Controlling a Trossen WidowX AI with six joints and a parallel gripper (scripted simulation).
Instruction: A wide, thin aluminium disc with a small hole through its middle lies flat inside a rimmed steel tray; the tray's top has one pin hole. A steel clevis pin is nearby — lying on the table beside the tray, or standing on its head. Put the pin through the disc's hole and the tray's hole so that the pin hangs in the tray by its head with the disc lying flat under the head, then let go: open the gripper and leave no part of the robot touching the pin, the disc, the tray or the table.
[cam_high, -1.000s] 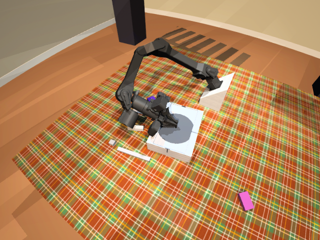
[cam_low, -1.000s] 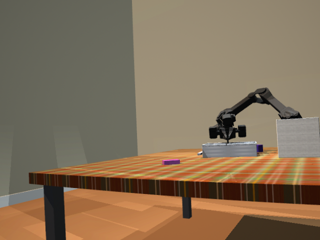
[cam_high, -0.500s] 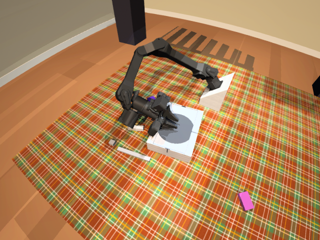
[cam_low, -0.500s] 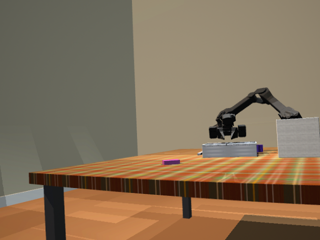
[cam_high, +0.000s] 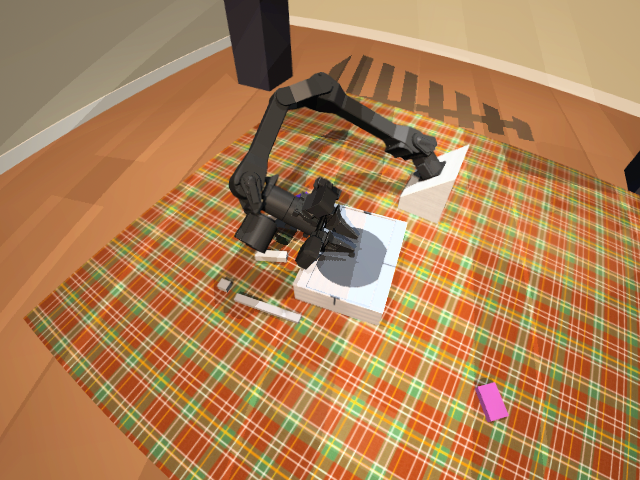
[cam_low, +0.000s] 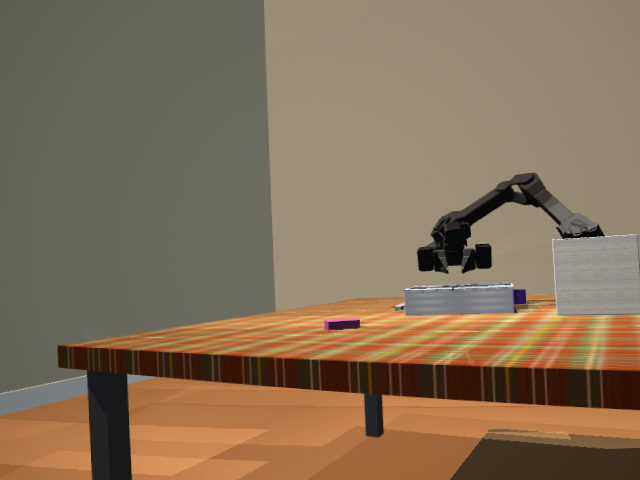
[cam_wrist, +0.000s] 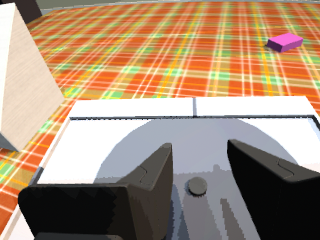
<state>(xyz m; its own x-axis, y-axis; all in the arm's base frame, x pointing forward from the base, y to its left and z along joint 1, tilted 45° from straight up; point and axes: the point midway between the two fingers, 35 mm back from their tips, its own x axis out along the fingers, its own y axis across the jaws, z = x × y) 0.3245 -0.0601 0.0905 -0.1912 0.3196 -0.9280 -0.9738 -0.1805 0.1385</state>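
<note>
Plaid in orange, green and cream covers the table (cam_high: 330, 392) (cam_low: 310, 351) (cam_wrist: 165, 50), with plain walls behind. Over the tray, the gripper (cam_high: 356, 245) (cam_low: 454, 270) (cam_wrist: 199, 148) hovers with its fingers parted and nothing between them. Just below, the pin (cam_wrist: 197, 186) shows only its round head, down at the disc (cam_high: 369, 268) (cam_wrist: 200, 132), which lies flat within the rimmed tray (cam_high: 388, 287) (cam_low: 460, 301) (cam_wrist: 125, 108); its shank is out of sight. Near the tray lie a pale bar (cam_high: 267, 307), a small block (cam_high: 224, 284) and a short white piece (cam_high: 271, 256). A purple object (cam_low: 520, 296) is mostly hidden. Further out, a pale wedge (cam_high: 429, 198) (cam_low: 594, 273) (cam_wrist: 25, 90) stands by the arm's base, and a pink block (cam_high: 492, 401) (cam_low: 342, 324) (cam_wrist: 285, 42) lies well apart, towards a desk edge. No brand, label or writing is readable. The top view cuts off the desk's nearest edge.
</note>
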